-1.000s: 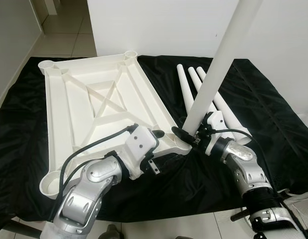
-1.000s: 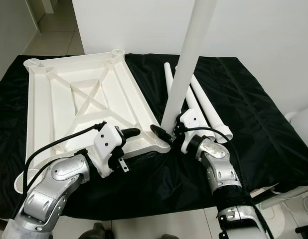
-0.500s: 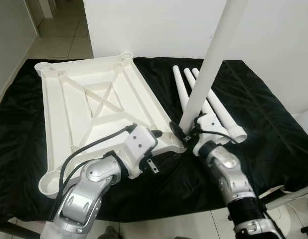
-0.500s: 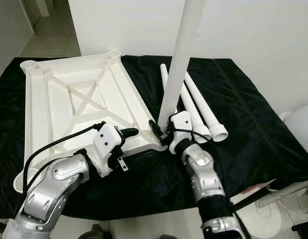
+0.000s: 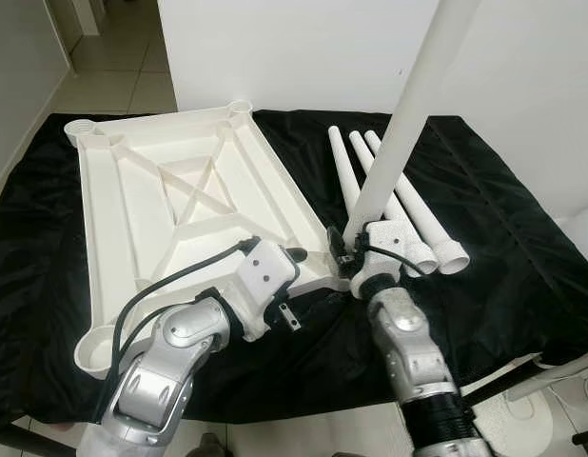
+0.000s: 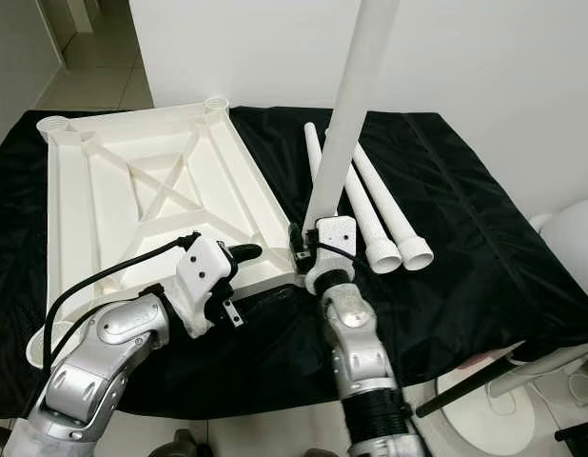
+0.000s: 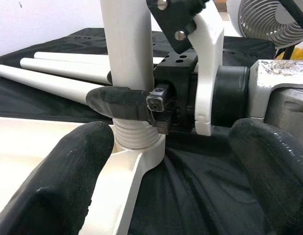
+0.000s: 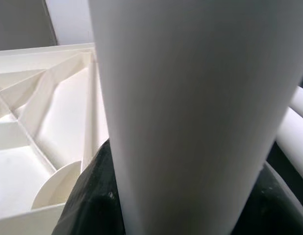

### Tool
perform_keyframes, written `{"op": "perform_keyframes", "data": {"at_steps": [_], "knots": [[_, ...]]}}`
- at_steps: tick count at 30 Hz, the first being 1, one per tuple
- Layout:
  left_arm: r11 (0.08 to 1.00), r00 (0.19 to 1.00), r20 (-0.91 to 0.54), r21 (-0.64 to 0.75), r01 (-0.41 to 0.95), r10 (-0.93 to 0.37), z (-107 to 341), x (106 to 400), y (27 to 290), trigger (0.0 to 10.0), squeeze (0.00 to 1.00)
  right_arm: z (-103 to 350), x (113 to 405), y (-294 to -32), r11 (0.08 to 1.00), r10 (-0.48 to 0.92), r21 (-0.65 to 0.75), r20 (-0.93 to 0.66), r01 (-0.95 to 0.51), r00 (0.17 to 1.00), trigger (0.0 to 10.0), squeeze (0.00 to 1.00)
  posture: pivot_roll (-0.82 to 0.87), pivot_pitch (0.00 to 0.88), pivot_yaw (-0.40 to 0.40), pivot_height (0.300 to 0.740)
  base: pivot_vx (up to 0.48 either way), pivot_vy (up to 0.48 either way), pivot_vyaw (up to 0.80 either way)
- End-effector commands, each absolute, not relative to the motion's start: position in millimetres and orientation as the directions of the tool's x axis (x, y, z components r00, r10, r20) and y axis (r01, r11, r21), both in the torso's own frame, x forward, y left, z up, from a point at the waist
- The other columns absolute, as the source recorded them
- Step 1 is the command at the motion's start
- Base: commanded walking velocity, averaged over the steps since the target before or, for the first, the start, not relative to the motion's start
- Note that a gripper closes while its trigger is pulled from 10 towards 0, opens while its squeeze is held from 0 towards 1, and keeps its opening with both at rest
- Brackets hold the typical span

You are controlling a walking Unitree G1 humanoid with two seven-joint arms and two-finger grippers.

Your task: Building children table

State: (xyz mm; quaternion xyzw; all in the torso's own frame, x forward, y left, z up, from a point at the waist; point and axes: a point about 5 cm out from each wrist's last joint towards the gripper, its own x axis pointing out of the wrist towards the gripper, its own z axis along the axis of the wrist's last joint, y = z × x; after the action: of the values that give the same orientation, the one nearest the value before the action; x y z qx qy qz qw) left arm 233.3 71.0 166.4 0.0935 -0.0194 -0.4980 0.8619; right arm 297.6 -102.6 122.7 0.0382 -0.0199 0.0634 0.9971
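Shifted since a second ago: right gripper, clenched on the upright table leg, now nearer the tabletop's corner socket, the leg's threaded end seated in it. Judged: leg being screwed home. Left gripper, fingers spread and released, rests at the upturned white tabletop. Beyond: three spare legs flat on black cloth.

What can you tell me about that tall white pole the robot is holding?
The pole is a smooth white tube, plastic by the look of it, standing nearly upright and leaning slightly. Its ribbed lower end sits in the corner socket of the upturned white tabletop. The right gripper is shut around it just above the ribs. Its top runs out of the picture.
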Motion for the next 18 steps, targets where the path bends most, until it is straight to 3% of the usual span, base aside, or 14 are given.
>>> {"op": "perform_keyframes", "data": {"at_steps": [1, 12, 13, 14, 15, 18], "knots": [[0.570, 0.587, -0.046, 0.189, 0.800, -0.808, 165.7, 238.8, 74.4, 10.0, 0.00, 103.9, 293.4, -107.2, 0.995, 0.040, 0.096, -0.060, -0.034, 0.997, 10.0, 0.00, -0.03, 0.000, -0.031, 0.740, 0.000, 0.000, 0.00], [0.568, 0.585, -0.041, 0.199, 0.799, -0.810, 166.9, 240.4, 74.7, 10.0, 0.00, 118.8, 288.8, -96.7, 0.985, 0.090, 0.142, 0.043, -0.095, 0.995, 10.0, 0.00, -0.03, 0.000, -0.025, 0.740, 0.000, 0.000, 0.00], [0.567, 0.584, -0.040, 0.200, 0.799, -0.810, 167.1, 240.7, 74.6, 10.0, 0.00, 120.9, 288.6, -96.6, 0.985, 0.095, 0.142, 0.054, -0.102, 0.994, 10.0, 0.21, -0.03, 0.000, -0.026, 0.740, 0.000, 0.000, 0.00], [0.567, 0.584, -0.040, 0.200, 0.799, -0.810, 167.1, 240.7, 74.6, 10.0, 0.00, 120.9, 288.6, -96.6, 0.985, 0.095, 0.142, 0.054, -0.102, 0.994, 10.0, 0.21, -0.03, 0.000, -0.026, 0.740, 0.000, 0.000, 0.00], [0.565, 0.583, -0.039, 0.202, 0.800, -0.811, 167.4, 240.9, 74.6, 10.0, 0.00, 123.5, 287.9, -96.2, 0.982, 0.103, 0.152, 0.064, -0.111, 0.993, 10.0, 1.00, -0.03, 0.000, -0.024, 0.740, 0.000, 0.000, 0.00], [0.565, 0.584, -0.038, 0.204, 0.799, -0.811, 167.9, 241.7, 74.8, 10.0, 0.00, 128.5, 288.6, -100.7, 0.984, 0.098, 0.138, 0.086, -0.109, 0.991, 10.0, 1.00, -0.03, 0.000, -0.024, 0.740, 0.000, 0.000, 0.00]]}}
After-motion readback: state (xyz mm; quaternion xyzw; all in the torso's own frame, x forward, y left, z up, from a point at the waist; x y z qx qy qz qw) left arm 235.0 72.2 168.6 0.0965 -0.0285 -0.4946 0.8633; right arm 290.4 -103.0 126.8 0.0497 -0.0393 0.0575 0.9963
